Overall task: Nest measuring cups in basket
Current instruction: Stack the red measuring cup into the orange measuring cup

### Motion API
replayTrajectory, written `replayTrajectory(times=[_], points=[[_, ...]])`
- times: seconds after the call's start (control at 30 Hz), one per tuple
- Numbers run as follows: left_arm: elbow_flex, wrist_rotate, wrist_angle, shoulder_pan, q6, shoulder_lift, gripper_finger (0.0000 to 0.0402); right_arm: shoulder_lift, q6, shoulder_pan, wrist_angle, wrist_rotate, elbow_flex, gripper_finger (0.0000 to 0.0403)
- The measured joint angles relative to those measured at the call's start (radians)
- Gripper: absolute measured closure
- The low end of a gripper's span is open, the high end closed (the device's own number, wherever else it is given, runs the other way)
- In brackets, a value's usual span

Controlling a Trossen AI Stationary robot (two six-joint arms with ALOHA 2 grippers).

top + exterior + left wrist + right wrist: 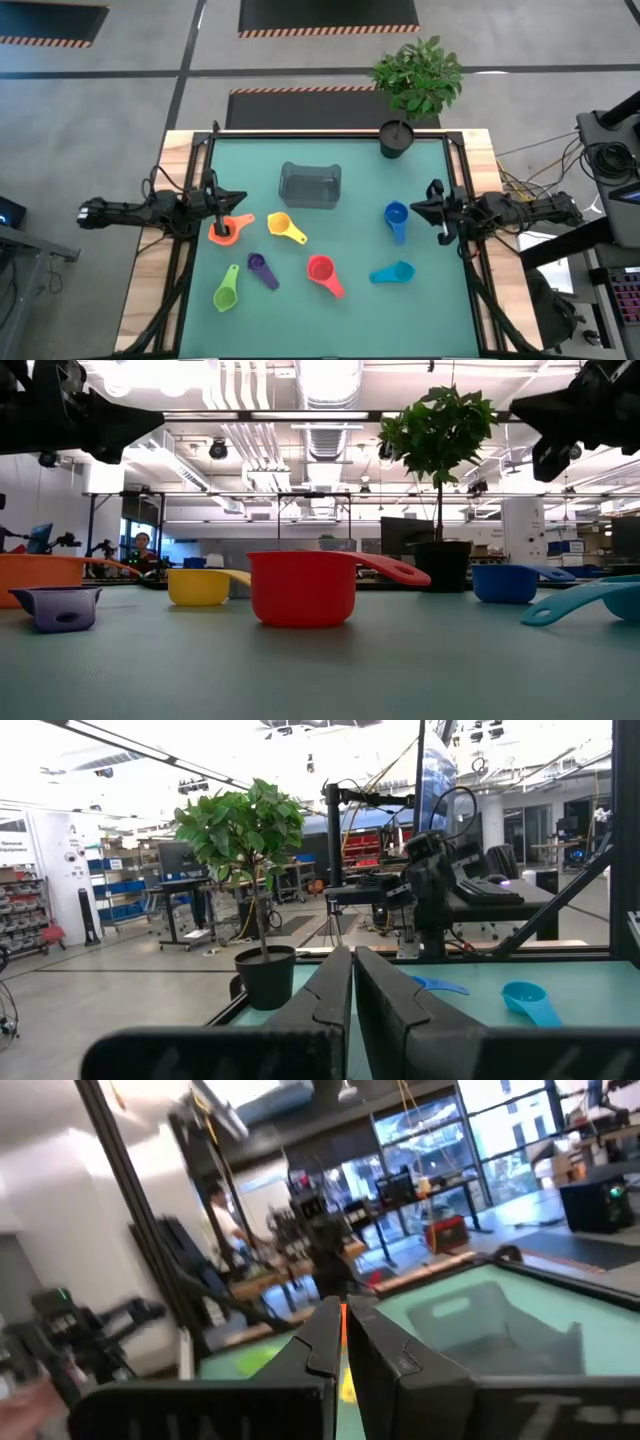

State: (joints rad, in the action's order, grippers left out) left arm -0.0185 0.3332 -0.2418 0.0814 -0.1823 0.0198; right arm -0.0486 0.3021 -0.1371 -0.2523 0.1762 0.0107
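High view: seven measuring cups [320, 270] scattered loose on the teal table [330, 320] in front of the empty grey basket [310, 185], left gripper [226, 215] pressed shut above the orange cup [228, 229], right gripper [438, 212] pressed shut beside the blue cup [396, 216].

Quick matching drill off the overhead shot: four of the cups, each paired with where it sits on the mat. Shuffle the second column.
Things:
1. orange cup
2. blue cup
3. green cup
4. yellow cup

Places:
A. by the right gripper
B. just in front of the basket
C. under the left gripper
D. front left area of the mat, left of the purple cup

Pairs: 1-C, 2-A, 3-D, 4-B
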Motion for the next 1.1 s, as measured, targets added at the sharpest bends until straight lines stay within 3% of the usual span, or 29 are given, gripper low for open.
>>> replayTrajectory(times=[0.27,0.47,0.63,0.9,1.1], points=[[0.000,-0.003,-0.030,0.000,0.027,0.000,0.0402,-0.011,-0.016,0.000,-0.105,0.006,0.000,0.0394],[0.000,-0.003,-0.248,0.000,0.065,0.000,0.0402,-0.099,-0.137,0.000,-0.269,0.009,0.012,0.0394],[0.000,-0.003,-0.359,0.000,0.116,0.000,0.0402,-0.227,-0.158,0.000,-0.271,0.009,0.102,0.0394],[0.000,-0.003,-0.387,0.000,0.233,0.000,0.0402,-0.455,-0.233,0.000,-0.259,0.009,0.264,0.0394],[0.000,-0.003,-0.412,0.000,0.305,0.000,0.0402,-0.624,-0.214,0.000,-0.128,0.008,0.403,0.0394]])
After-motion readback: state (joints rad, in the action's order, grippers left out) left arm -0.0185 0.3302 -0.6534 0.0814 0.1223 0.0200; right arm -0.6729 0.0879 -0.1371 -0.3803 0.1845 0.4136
